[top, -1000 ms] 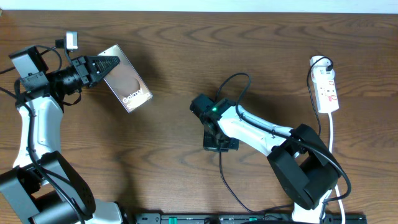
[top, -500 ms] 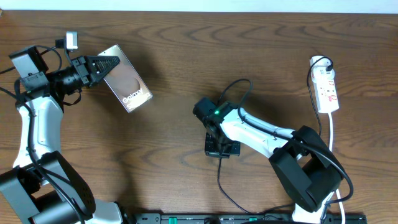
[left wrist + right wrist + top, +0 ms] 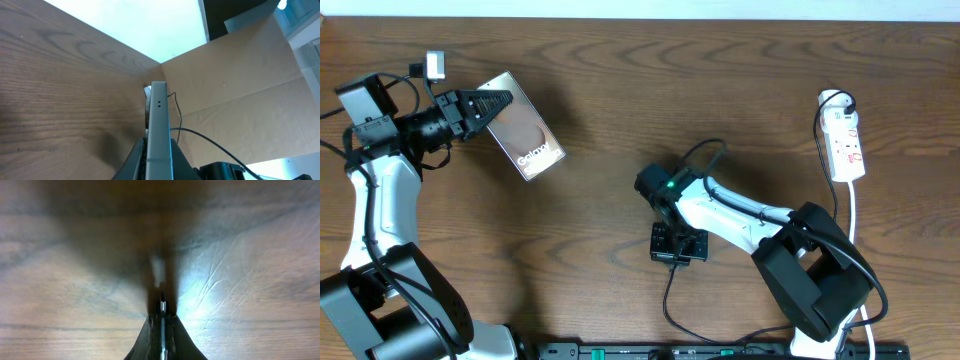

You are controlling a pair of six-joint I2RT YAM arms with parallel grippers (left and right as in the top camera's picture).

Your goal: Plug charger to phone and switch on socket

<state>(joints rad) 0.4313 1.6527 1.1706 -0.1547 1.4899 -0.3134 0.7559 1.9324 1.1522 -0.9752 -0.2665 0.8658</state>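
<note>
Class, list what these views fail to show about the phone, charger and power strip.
Glossy brown smartphone: charging port too small overhead; left wrist shows only one edge.
Thin black charger cable: plug tip hidden under the right hand overhead; dark, blurred at right wrist.
White power strip: switch position too small overhead.

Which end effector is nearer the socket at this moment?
Right. The right end effector, holding the charger, sits centrally, some way left of the socket. The left end effector is much farther off at the far left, clamped on the phone.

Left hand (image 3: 498,105) gripping phone (image 3: 530,135), socket (image 3: 846,145) far right
</note>
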